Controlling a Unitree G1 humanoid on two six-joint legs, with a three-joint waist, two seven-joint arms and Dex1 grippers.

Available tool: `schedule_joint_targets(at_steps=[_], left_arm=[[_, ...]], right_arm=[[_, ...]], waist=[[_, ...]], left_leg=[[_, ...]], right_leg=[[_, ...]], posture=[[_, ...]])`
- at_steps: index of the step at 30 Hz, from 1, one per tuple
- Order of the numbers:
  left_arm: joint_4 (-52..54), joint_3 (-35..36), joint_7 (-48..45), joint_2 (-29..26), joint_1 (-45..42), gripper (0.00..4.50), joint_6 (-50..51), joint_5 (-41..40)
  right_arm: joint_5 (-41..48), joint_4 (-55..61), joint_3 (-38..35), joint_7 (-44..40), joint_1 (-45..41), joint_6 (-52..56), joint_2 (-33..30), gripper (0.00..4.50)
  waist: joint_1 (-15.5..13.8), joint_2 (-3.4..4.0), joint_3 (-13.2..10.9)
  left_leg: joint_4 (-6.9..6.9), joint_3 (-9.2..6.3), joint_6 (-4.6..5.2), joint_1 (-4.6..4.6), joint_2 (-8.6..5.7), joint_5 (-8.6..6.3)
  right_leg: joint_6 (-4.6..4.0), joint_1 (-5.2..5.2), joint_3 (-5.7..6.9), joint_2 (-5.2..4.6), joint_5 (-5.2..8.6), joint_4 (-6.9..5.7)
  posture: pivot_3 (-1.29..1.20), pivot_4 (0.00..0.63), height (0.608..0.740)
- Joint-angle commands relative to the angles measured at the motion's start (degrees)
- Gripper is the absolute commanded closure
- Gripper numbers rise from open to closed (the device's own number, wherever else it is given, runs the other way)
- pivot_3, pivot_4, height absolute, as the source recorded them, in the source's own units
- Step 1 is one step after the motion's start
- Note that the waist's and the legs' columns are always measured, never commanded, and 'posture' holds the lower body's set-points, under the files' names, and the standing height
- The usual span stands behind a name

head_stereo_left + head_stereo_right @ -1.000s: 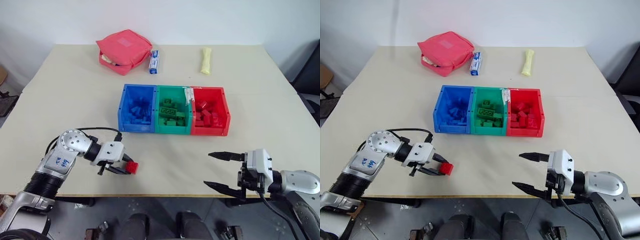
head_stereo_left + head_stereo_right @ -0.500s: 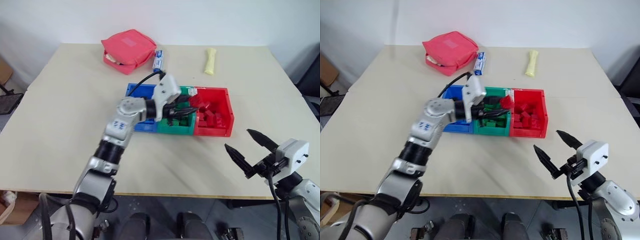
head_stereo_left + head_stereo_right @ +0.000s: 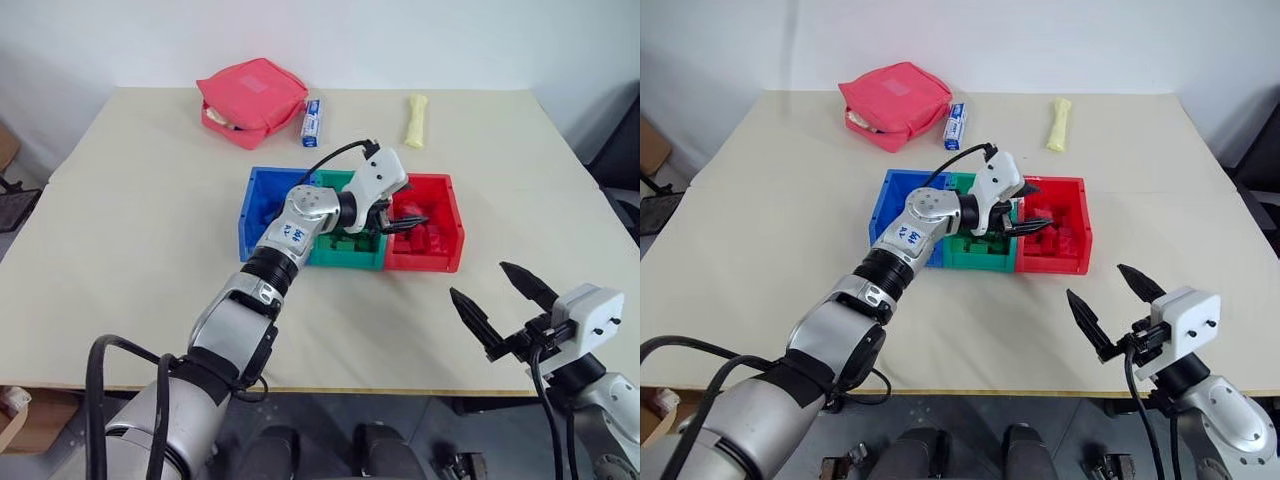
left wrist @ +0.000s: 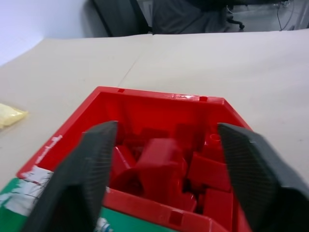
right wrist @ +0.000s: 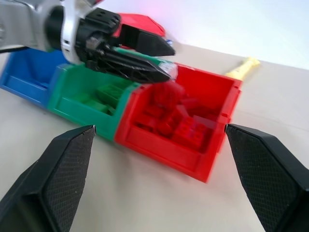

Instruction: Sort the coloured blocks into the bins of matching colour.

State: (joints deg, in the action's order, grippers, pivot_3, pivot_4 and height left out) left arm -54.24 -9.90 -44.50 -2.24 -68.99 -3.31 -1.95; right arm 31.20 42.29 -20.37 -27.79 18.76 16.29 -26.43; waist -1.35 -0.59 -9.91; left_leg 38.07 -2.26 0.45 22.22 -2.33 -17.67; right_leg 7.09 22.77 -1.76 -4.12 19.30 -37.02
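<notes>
Lying beyond the bins: pouch, tube, yellow stick.

The counter is pale beige. The three joined bins are blue, green and red; white tape marks the rim between green and red. Blue blocks lie in the blue bin, green blocks in the green, red blocks in the red. The zippered pouch is pink-red. The small tube is blue and white. The bone-shaped stick is pale yellow. Both claws, left and right, have black fingers on white housings.
</notes>
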Motion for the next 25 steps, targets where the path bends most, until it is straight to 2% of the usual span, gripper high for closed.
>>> schedule_joint_targets(at_steps=[1, 4, 9, 14, 17, 21, 25], left_arm=[[4.1, 1.9, -2.9, -2.1, 0.6, 0.24, -1.0, -1.5], [11.5, 2.7, -6.6, -6.5, 4.5, 0.24, 0.8, -2.6], [33.8, 6.4, -19.9, -17.8, 19.0, 0.24, 3.7, -12.2], [47.5, 12.9, -21.5, -32.7, 36.4, 0.24, 8.4, -13.8], [51.2, 17.4, -21.1, -39.3, 46.6, 0.24, 7.9, -13.8], [53.8, 21.3, -19.2, -41.6, 52.9, 0.24, 8.7, -15.7], [57.0, 24.0, -16.0, -40.5, 58.9, 0.24, 8.0, -16.1]], right_arm=[[0.2, 1.0, 0.4, -0.8, -1.2, -0.8, -0.7, 0.0], [0.2, -0.5, 1.7, -3.0, -3.1, -0.5, -2.5, 0.0], [0.0, -6.1, 5.0, -12.2, -7.2, -1.5, -8.7, 0.0], [-0.4, -13.6, 8.8, -21.8, -14.2, -3.2, -13.2, 0.0], [-1.1, -17.3, 10.6, -26.9, -16.9, -5.6, -14.8, 0.0], [-1.2, -20.7, 11.4, -30.0, -19.4, -7.0, -15.0, 0.0], [-1.8, -23.5, 12.2, -32.1, -20.6, -7.5, -15.2, 0.0]], waist=[[0.0, 0.01, 0.0], [0.2, 0.02, 0.0], [1.1, 0.05, 0.0], [1.9, 0.06, 0.0], [1.5, 0.05, 0.0], [0.0, 0.06, 0.0], [-0.1, 0.06, 0.0]], left_leg=[[0.0, 0.0, 0.0, 0.0, 0.0, 0.0], [0.0, 0.02, 0.0, 0.0, 0.01, 0.0], [-0.04, -0.07, -0.1, -0.01, 0.11, 0.03], [-0.04, -0.13, -0.11, -0.03, 0.09, 0.03], [-0.08, -0.23, -0.13, -0.06, 0.12, 0.02], [-0.03, -0.33, -0.03, -0.06, 0.06, -0.04], [0.02, -0.35, 0.04, -0.07, 0.02, -0.12]], right_leg=[[0.0, 0.0, 0.0, 0.0, 0.0, -0.01], [0.0, 0.01, -0.03, 0.0, 0.0, -0.12], [-0.02, 0.03, -0.12, -0.22, 0.01, -0.19], [-0.04, -0.02, -0.11, -0.3, 0.01, 0.03], [-0.11, -0.02, -0.06, -0.32, 0.05, 0.08], [-0.12, -0.13, 0.01, -0.44, 0.06, 0.15], [-0.1, -0.23, 0.0, -0.51, 0.04, 0.25]], posture=[[0.0, 0.15, 0.74], [0.0, 0.15, 0.74], [0.0, 0.15, 0.74], [0.0, 0.15, 0.74], [0.0, 0.15, 0.74], [0.0, 0.15, 0.74], [0.0, 0.15, 0.74]])
